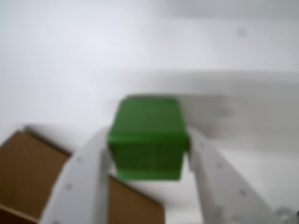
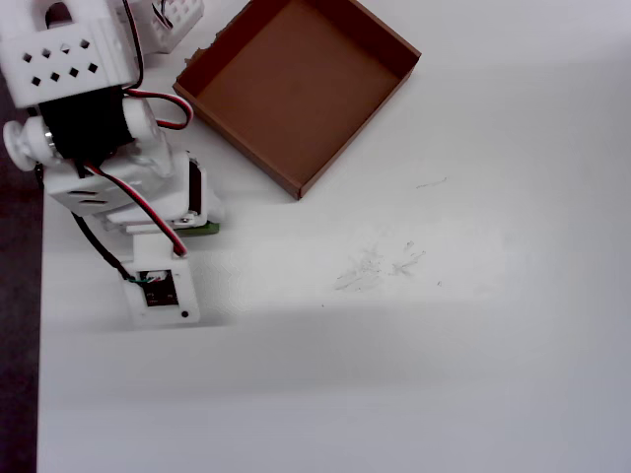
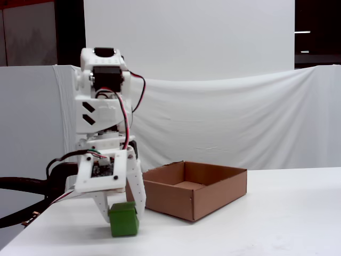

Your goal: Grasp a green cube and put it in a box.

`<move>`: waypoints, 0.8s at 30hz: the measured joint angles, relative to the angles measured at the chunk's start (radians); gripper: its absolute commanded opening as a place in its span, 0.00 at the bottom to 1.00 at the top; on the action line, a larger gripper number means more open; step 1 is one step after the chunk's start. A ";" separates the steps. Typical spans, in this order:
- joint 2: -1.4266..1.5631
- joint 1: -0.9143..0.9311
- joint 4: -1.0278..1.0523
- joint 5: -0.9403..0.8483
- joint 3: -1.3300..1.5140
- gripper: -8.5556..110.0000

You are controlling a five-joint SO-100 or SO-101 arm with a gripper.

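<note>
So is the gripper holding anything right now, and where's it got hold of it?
Yes. The gripper holds the green cube by two opposite side faces, one finger on each. In the fixed view the cube looks at or barely above the table.

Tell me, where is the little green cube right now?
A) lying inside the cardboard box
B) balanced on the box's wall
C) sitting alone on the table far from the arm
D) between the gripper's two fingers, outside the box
D: in the fixed view the green cube sits between the fingers of the gripper beside the box, whose floor is bare in the overhead view; the wrist view shows a finger on each side of it.
</note>
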 measured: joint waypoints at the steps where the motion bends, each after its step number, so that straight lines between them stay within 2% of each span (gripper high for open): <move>1: 0.000 0.000 0.000 0.000 0.000 0.19; 10: 0.000 0.000 0.020 0.000 0.000 0.18; 24: 0.158 -0.035 0.288 0.000 -0.114 0.19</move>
